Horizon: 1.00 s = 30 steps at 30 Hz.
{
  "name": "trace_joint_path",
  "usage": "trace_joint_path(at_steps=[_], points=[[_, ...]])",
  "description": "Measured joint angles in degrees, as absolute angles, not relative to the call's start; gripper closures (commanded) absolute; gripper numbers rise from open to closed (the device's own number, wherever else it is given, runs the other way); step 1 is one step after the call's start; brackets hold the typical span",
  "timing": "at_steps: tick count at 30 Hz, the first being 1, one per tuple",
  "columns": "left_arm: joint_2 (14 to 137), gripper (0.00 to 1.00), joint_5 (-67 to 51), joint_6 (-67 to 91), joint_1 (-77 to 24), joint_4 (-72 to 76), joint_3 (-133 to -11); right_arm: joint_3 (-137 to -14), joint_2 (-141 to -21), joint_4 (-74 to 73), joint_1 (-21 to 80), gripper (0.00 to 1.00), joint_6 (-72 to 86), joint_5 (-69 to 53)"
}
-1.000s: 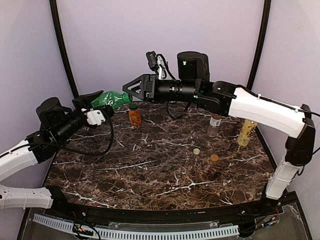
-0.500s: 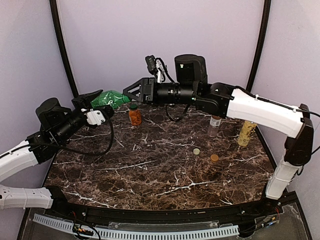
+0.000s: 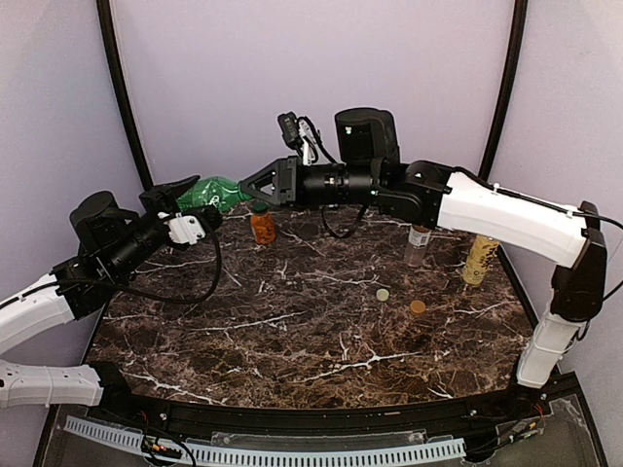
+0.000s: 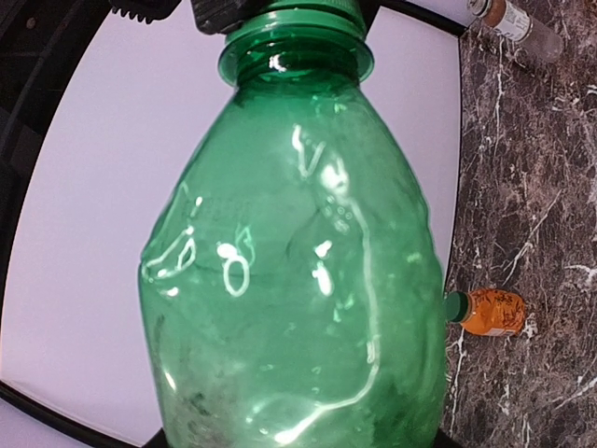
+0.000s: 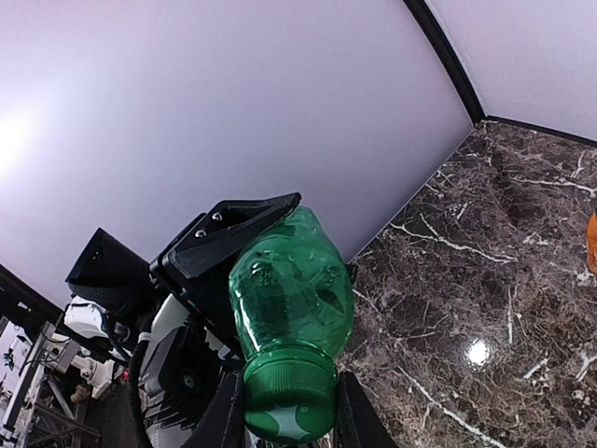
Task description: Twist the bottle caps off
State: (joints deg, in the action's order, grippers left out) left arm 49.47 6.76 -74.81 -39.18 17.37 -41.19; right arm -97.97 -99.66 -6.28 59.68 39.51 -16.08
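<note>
Here, the right pincer (image 5: 291, 425) was pressed together on the green cap (image 5: 289, 383), one finger on either side of it. The cap sat on the neck of the green bottle (image 3: 216, 193), whose long axis lay near level, running from the right pincer leftward to the left pincer (image 3: 185, 197). The left pincer pinched the bottle's body at a middling spread. The bottle hung in the air above the far left corner of the bench (image 3: 292, 331). By this layout, the twist would turn about that level axis, the right arm working the cap end and the left arm bracing the body. The orange bottle (image 3: 263, 226) stood upright on the bench just below, apart from both pincers.
</note>
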Motion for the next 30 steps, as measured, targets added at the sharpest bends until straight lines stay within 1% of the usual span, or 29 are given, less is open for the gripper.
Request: trace_joint_path(at_steps=[7,12,17,22,27,30], points=[[48.8,0.83,7.2,-74.0,-39.2,16.2,-41.2,-100.2,-101.0,-7.6,59.0,1.00,34.8,-20.3],[47.5,0.85,2.8,-66.2,-39.0,5.0,-44.4,-101.8,-100.9,-12.1,60.1,1.00,22.3,-20.7],[46.0,0.87,-6.6,-56.8,-38.8,-8.3,-48.0,-102.9,-98.8,-19.4,64.3,1.00,2.7,-16.7],[45.8,0.88,-17.0,-51.2,-38.7,-19.4,-51.1,-103.7,-97.1,-26.6,69.0,1.00,-15.9,-12.4],[46.5,0.88,-26.6,-47.2,-38.8,-29.3,-52.4,-103.9,-96.7,-32.6,73.3,1.00,-30.5,-8.1],[47.0,0.89,-30.7,-45.8,-38.8,-32.5,-52.4,-103.9,-96.7,-34.9,75.1,1.00,-37.3,-6.4]])
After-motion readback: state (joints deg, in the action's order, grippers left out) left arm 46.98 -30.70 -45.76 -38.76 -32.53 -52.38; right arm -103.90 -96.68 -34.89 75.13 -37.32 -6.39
